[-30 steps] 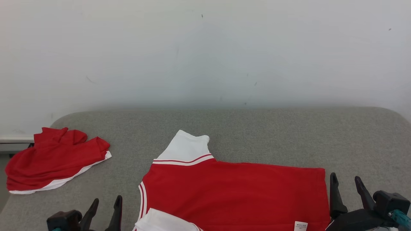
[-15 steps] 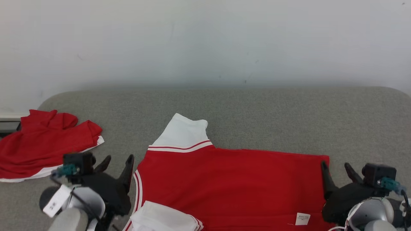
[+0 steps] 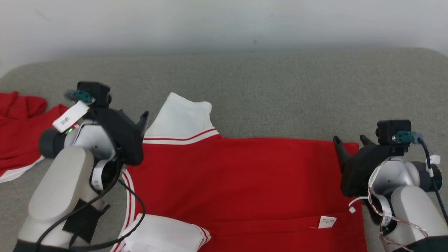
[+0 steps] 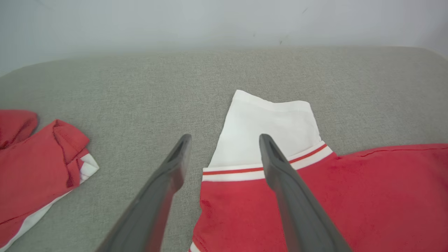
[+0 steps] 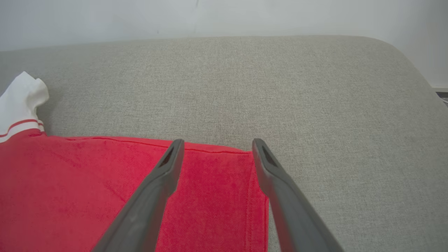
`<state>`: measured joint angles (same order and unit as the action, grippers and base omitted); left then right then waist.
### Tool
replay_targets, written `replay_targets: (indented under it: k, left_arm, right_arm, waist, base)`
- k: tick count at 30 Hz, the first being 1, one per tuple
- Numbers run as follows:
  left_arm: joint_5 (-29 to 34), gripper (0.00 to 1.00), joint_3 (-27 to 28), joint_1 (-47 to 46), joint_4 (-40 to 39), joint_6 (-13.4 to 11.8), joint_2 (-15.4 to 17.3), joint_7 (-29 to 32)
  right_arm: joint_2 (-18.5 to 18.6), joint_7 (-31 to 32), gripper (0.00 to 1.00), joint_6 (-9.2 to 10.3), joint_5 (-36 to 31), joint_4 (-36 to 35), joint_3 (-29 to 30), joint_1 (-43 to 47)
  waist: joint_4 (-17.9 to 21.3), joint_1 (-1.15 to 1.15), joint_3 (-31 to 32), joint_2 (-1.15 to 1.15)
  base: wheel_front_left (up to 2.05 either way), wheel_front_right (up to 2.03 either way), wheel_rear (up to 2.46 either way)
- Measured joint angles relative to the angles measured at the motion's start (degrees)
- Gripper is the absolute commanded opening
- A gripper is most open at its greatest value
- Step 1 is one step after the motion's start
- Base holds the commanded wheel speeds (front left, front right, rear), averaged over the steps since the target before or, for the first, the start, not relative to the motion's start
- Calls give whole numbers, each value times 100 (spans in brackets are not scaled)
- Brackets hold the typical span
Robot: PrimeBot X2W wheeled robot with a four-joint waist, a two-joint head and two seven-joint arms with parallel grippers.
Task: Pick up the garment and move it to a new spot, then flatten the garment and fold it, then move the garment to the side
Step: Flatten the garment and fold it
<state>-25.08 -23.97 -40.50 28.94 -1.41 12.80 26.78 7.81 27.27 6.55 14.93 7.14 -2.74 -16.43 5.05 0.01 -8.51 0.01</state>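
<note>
Careful: your left gripper point(image 4: 224, 140) and right gripper point(image 5: 217, 141) hang wide open, empty (over the far edge of the shirt point(image 3: 245, 175)); a shallow pinch could snag one layer, bunching it.

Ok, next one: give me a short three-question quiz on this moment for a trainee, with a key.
1. True or false: the left gripper and the right gripper are both open and hold nothing.
2. The left gripper's fingers point toward which part of the spread red garment? A) the white sleeve B) the label C) the hem corner
3. What lies at the left end of the grey padded surface?
Key: 1 true. 2 A. 3 a second red garment, crumpled.
</note>
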Motion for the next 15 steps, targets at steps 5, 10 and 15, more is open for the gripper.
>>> replay_targets:
  k: [5, 10, 15]
  left_arm:
    - [88, 100, -105, -546, 319, 51, -159, 254]
    - [277, 100, -101, -1152, 604, 93, -79, 403]
    - [356, 100, -123, -1408, 1021, 151, 64, 477]
  right_arm:
    - [103, 379, 100, 0, -93, -44, 11, -300]
    - [97, 611, 100, 0, -100, -175, -45, -612]
    - [37, 757, 100, 1, -102, -158, -130, -784]
  waist:
    - [154, 0, -408, 0]
    - [296, 0, -827, 0]
    - [460, 0, -1177, 0]
  base:
    - [0, 0, 0]
    - [0, 0, 0]
    - [0, 0, 0]
